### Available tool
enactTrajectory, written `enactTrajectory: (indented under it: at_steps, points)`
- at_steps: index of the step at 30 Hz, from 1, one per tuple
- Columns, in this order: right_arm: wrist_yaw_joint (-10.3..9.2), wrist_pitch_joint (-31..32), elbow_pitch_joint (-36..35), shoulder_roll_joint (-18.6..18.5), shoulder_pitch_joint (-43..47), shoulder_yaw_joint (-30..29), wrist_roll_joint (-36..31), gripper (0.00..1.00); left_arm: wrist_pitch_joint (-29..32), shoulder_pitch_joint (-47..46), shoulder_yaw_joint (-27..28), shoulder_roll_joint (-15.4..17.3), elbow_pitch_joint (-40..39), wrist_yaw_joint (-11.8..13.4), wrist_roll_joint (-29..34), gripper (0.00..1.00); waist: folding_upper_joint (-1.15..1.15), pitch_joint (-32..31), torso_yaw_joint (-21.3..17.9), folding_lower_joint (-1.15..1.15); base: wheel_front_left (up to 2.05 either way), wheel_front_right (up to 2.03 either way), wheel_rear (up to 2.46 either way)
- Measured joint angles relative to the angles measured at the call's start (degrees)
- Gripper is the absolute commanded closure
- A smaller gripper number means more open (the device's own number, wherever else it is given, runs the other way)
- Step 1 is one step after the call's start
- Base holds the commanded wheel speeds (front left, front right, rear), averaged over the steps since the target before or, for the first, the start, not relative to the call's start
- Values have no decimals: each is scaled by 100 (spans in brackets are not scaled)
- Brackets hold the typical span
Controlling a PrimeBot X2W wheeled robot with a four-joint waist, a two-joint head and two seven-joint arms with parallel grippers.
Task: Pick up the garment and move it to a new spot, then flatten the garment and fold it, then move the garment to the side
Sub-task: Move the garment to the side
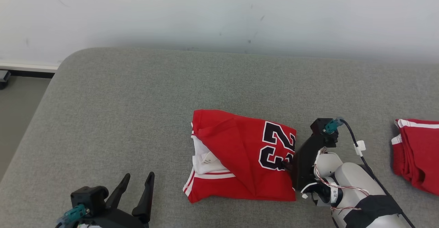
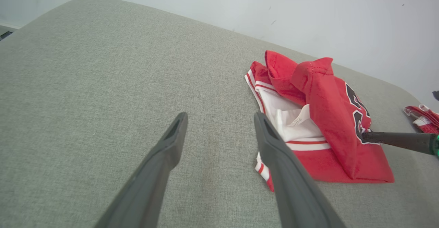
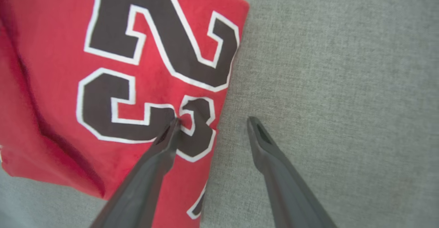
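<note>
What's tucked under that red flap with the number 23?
A white layer with a small tag peeks out beneath the red flap; how far it runs underneath is hidden.

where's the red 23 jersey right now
The red jersey lies folded on the grey fabric surface, centre-right in the head view; the open right hand straddles its right edge, and another red garment lies farther right.
</note>
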Motion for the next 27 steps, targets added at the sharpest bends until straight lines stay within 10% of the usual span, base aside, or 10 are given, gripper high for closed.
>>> enactTrajectory:
  at_steps: [18, 19, 21, 27]
  points:
    - [-27, -294, 275, -36, -255, 229, 530, 0, 29, -46, -113, -73, 11, -14, 0, 0, 0, 124, 127, 0, 0, 0, 0]
    - [-27, -305, 296, -35, -281, 264, 571, 54, 29, -46, -103, -68, 19, -14, 0, 0, 0, 130, 141, 0, 0, 0, 0]
    - [-27, -312, 339, -34, -314, 315, 606, 100, 27, -46, -93, -69, 29, -14, 0, 0, 0, 134, 161, 0, 0, 0, 0]
    - [-27, -281, 423, -31, -370, 483, 576, 100, 18, -44, -43, -68, 107, -12, -8, 0, 0, 103, 173, 0, 0, 0, 0]
